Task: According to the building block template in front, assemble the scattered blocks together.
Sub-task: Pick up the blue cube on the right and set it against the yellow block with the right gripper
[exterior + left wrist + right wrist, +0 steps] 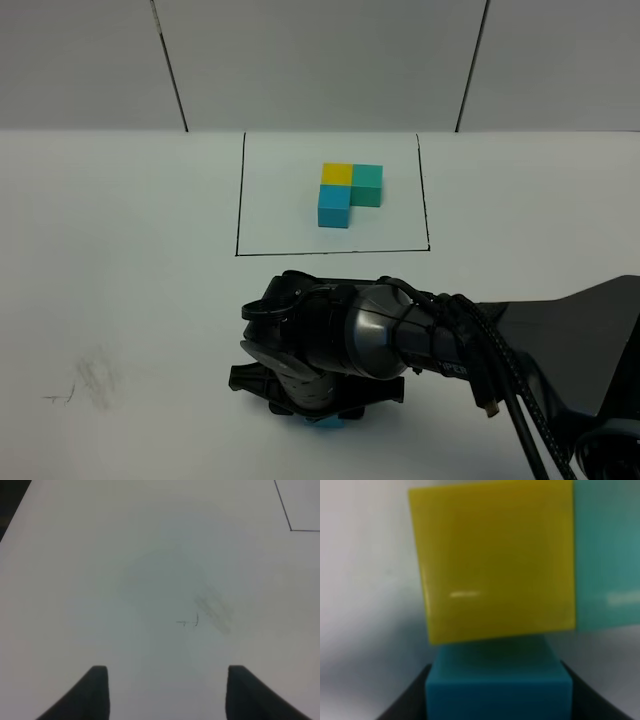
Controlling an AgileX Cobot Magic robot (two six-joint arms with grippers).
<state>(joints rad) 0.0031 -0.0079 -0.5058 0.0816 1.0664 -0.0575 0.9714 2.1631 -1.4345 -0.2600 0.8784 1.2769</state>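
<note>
The building block template (345, 190) lies inside a thin black-lined rectangle at the table's back centre, an L of yellow, teal-green and sky-blue cubes. My right gripper (320, 412) points down at the front centre, and only a sliver of the sky-blue block (323, 422) shows under it there. In the right wrist view the sky-blue block (497, 690) sits between the dark fingers (405, 705), close to the yellow block (495, 560), with the teal-green block (607, 555) beside the yellow one. My left gripper (167, 692) hangs open over bare table.
The right arm (470, 350) and its cables cover the front right of the table. Grey pencil scuffs (90, 385) mark the front left, and the left wrist view shows these scuffs (212, 607) too. A corner of the black rectangle (291, 529) appears there.
</note>
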